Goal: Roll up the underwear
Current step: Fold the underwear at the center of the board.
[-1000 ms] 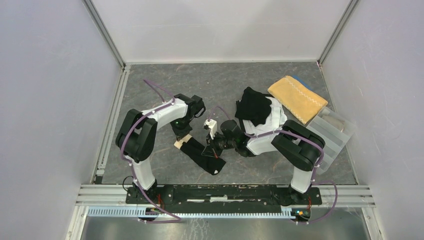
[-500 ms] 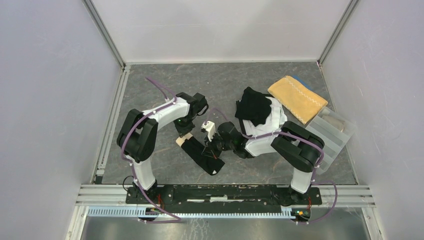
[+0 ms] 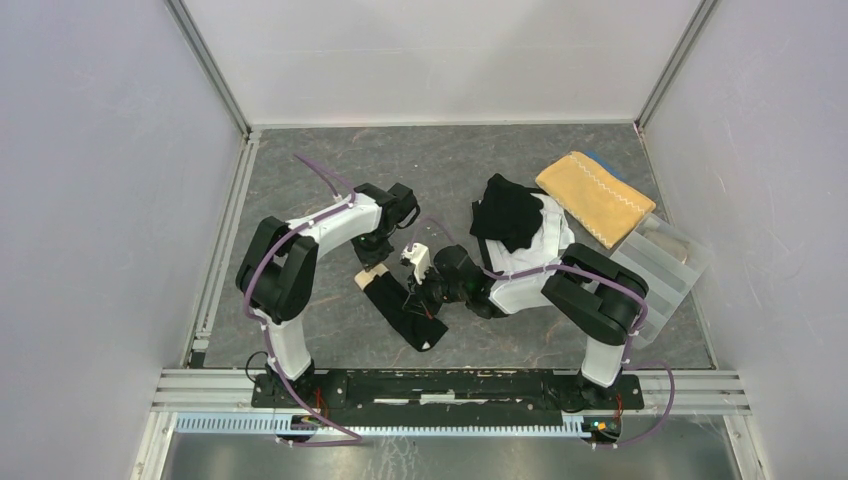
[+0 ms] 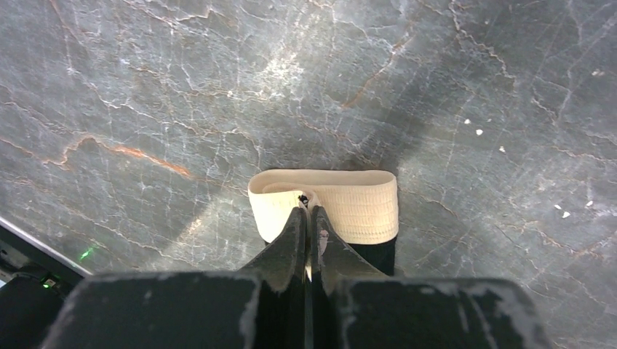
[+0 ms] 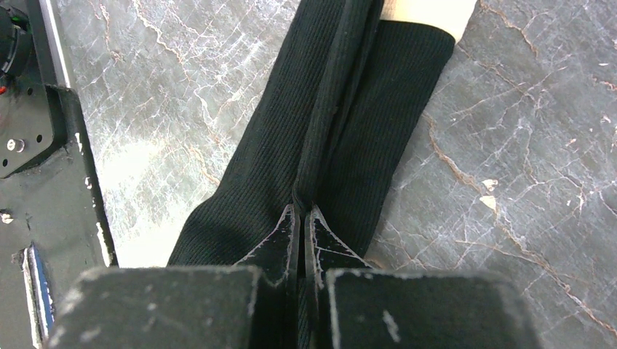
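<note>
One black underwear (image 3: pixel 408 312) with a beige waistband (image 3: pixel 368 277) lies folded into a long narrow strip on the table between the arms. In the left wrist view my left gripper (image 4: pixel 306 211) is shut on the near edge of the beige waistband (image 4: pixel 349 203). My right gripper (image 5: pixel 301 211) is shut on a raised centre fold of the black cloth (image 5: pixel 247 182), near the strip's middle. From above, the left gripper (image 3: pixel 376 264) sits at one end of the strip and the right gripper (image 3: pixel 424 300) near its middle. More underwear, black (image 3: pixel 505 215) on white (image 3: pixel 550 240), is piled behind the right arm.
A mustard-yellow towel (image 3: pixel 595 195) lies at the back right. A clear plastic tray (image 3: pixel 665 262) with dividers stands beside it against the right wall. The mounting rail (image 3: pixel 450 385) runs along the near edge. Grey walls close in both sides.
The left gripper has shifted slightly back and to the right, taking the waistband end with it. The right gripper has only turned slightly. Both stay shut.
</note>
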### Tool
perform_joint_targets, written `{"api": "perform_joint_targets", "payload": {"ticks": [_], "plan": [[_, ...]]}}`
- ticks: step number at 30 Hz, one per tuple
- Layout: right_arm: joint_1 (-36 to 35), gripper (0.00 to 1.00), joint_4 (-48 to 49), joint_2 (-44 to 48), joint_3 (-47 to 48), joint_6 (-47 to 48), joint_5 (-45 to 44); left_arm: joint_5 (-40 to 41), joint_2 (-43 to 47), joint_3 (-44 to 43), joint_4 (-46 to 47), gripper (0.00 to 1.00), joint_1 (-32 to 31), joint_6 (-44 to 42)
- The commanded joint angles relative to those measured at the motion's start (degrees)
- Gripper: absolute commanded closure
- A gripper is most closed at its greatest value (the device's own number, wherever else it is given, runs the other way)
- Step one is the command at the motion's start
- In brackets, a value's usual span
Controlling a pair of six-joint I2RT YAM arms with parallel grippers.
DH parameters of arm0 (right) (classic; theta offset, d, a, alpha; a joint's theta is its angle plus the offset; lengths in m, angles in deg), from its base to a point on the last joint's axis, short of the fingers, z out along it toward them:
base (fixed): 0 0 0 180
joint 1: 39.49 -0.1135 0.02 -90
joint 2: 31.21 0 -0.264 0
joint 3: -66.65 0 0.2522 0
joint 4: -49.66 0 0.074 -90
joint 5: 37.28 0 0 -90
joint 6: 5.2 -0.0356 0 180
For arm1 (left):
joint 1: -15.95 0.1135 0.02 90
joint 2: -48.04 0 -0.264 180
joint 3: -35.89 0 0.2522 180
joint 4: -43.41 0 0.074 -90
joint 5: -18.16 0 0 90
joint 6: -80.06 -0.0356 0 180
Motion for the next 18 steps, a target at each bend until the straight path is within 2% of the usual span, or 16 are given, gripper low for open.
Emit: {"api": "perform_joint_targets", "payload": {"ticks": [1, 18], "plan": [[-1.2, 1.0, -9.9, -3.2, -1.8, 1.3, -1.2, 1.9, 0.3, -2.5, 3.7, 0.98, -0.2, -0.5], [-1.7, 1.0, -10.2, -3.8, -1.5, 1.4, -1.3, -3.0, -0.5, -2.2, 9.3, 0.98, -1.5, -1.9]]}}
